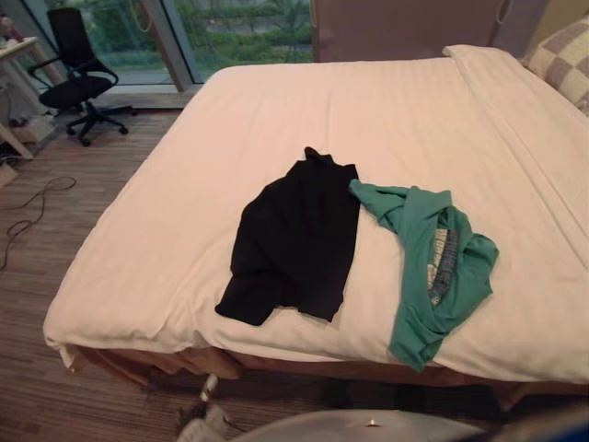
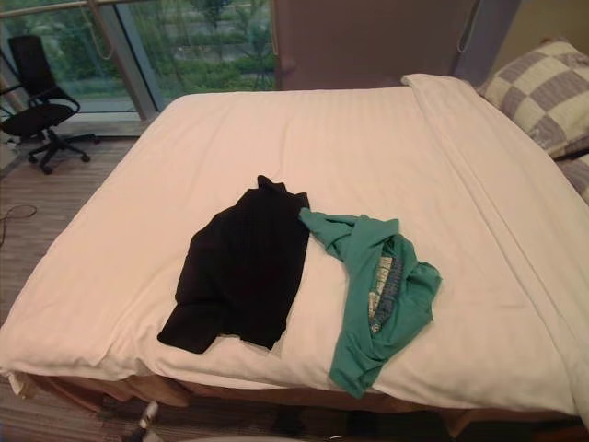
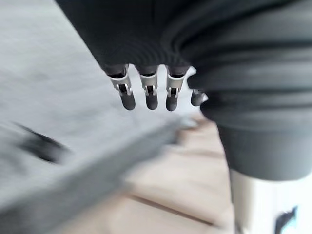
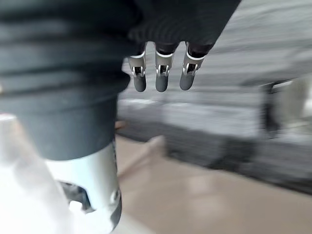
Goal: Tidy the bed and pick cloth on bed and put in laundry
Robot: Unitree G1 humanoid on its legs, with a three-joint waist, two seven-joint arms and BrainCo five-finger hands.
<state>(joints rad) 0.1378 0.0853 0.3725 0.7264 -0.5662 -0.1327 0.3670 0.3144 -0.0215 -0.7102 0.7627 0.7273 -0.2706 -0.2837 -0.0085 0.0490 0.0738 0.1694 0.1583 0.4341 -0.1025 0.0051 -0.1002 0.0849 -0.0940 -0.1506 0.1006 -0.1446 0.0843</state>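
A black garment lies crumpled on the white bed, near its front edge. Right beside it, touching at the collar, lies a green shirt with a printed patch; its lower end lies at the bed's front edge. My left hand shows in the left wrist view with fingers straight and relaxed, holding nothing, above a blurred floor. My right hand shows in the right wrist view, likewise with straight fingers and nothing in it.
A checked pillow rests at the bed's far right corner, by the headboard. A black office chair stands on the wooden floor at the far left, by a window.
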